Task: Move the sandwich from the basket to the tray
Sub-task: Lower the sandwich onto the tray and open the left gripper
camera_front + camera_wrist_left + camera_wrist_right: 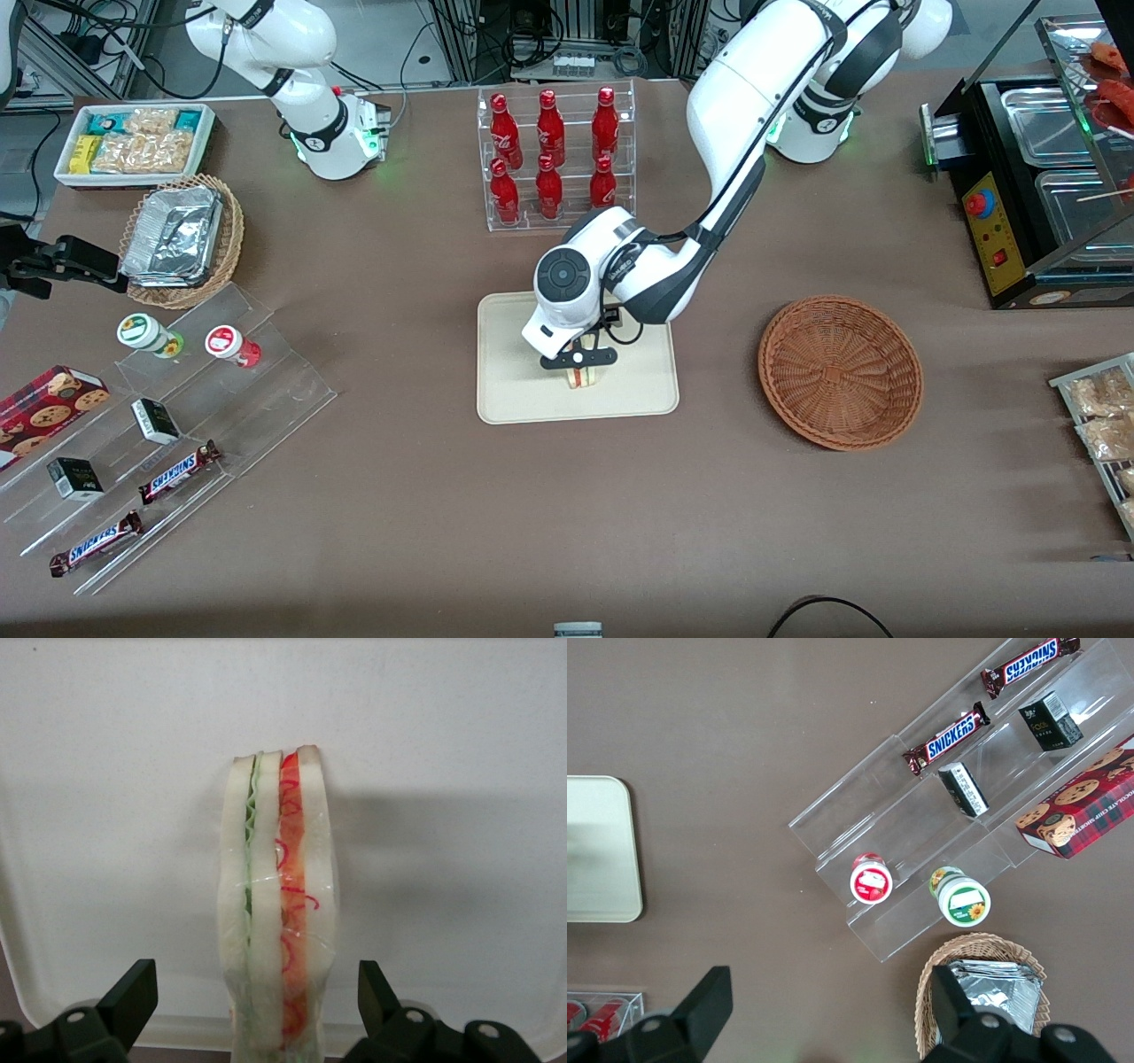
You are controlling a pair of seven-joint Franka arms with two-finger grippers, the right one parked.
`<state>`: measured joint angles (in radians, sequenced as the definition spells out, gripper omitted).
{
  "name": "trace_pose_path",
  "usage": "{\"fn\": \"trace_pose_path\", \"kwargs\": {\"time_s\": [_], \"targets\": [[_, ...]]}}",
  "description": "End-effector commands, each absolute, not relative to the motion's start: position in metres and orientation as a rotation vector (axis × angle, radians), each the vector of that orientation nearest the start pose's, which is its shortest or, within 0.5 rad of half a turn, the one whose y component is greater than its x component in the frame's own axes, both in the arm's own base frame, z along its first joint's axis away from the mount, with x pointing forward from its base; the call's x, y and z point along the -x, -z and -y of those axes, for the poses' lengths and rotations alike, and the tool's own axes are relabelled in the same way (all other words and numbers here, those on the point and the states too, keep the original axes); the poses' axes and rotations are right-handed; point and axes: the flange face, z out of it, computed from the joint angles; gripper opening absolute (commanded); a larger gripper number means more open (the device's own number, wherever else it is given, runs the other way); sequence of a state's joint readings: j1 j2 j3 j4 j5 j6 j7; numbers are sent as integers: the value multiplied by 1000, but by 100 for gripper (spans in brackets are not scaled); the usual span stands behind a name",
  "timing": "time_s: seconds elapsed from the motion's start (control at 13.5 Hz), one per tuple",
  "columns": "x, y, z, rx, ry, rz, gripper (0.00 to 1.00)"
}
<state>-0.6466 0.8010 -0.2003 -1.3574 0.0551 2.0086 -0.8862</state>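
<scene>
The gripper [578, 358] hung over the tray [514, 394], fingers [133, 997] spread apart either side of the sandwich [279, 904] standing on it; basket [840, 372] well apart; Snickers bars [950, 737] readable

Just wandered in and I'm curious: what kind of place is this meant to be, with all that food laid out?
Probably a mock snack shop in a robot lab: red soda bottles in a clear rack, Snickers bars on display steps. The open claw hovers over a sandwich on the tray.
</scene>
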Motion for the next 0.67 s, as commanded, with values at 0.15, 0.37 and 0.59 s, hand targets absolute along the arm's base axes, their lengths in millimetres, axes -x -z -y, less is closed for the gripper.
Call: {"fn": "trace_pose_path", "kwargs": {"time_s": [0.15,0.37,0.59], "targets": [[-501,-296,521,3081,-227,118,100],[-499,-343,515,3081,-215,105,100],[-494,-388,506,3093,-223,110,100]]}}
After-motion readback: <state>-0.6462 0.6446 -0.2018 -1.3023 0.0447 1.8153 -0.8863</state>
